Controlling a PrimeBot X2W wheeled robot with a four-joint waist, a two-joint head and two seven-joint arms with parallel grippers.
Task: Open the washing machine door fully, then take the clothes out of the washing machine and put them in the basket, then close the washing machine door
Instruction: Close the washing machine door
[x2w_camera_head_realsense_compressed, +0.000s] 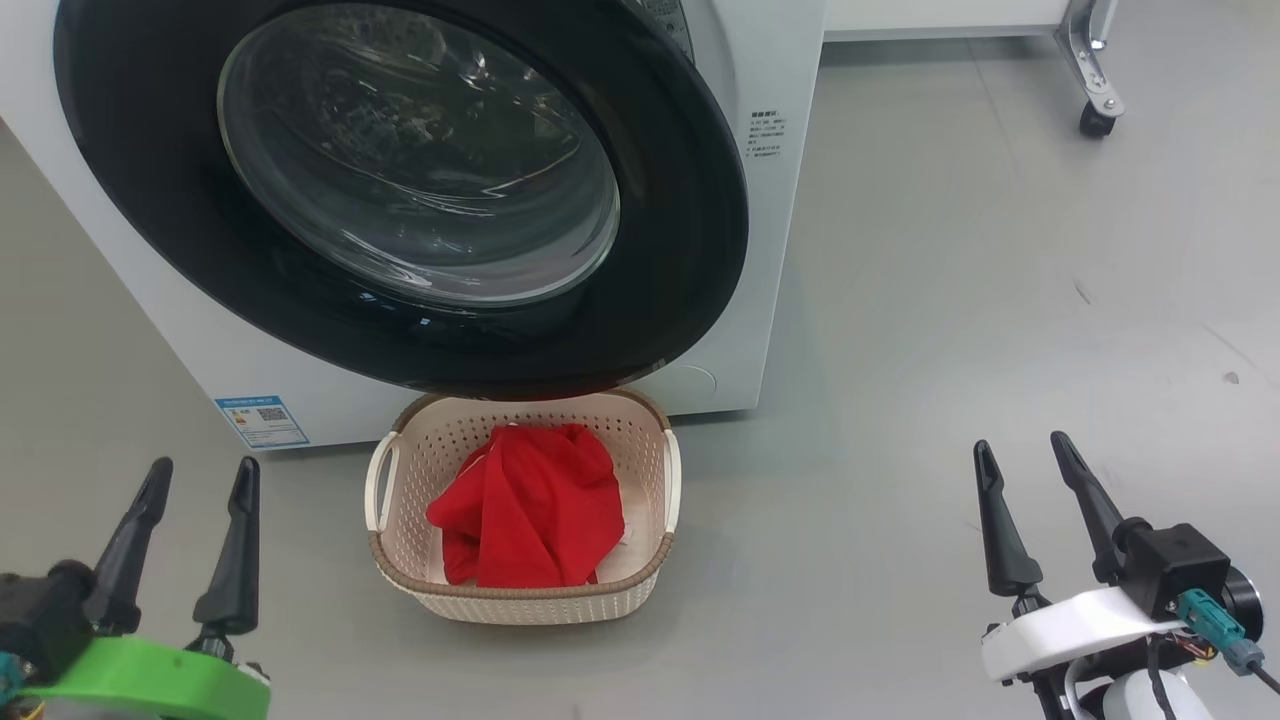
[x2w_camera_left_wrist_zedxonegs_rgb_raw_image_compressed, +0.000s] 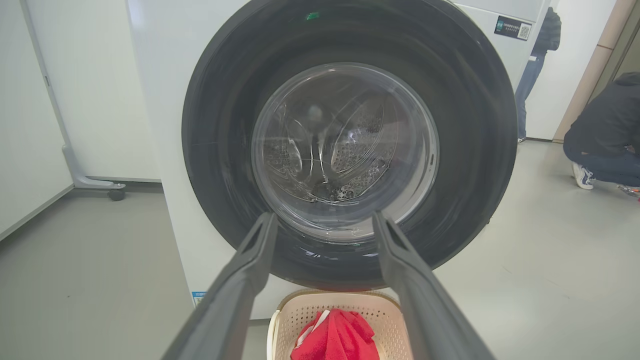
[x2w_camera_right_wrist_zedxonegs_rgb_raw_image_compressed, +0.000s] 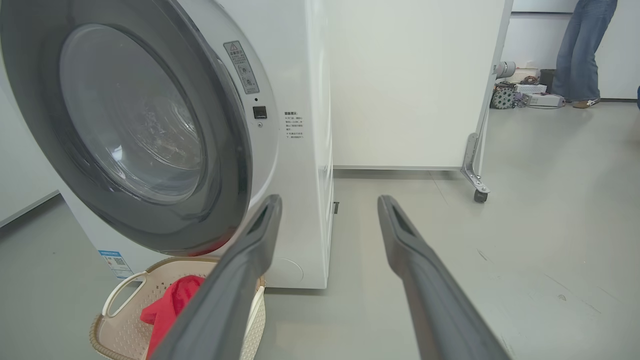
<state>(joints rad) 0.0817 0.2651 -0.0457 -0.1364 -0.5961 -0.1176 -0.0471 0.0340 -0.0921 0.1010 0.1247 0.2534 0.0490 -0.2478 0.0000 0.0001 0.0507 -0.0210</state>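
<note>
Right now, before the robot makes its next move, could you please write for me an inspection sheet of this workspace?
Surface: grey floor, a few small dark marks.
Job's things: washing machine door stands open; clothes lie crumpled in the basket, right before the door.
Clutter: small pile of gear far off by a wall.
Grippers: left gripper open, empty; right gripper open, empty; both apart from the basket.
Cables: teal plug with wires at the right wrist.
Surroundings: wheeled white partition; one person crouching, another person standing, both far off.
</note>
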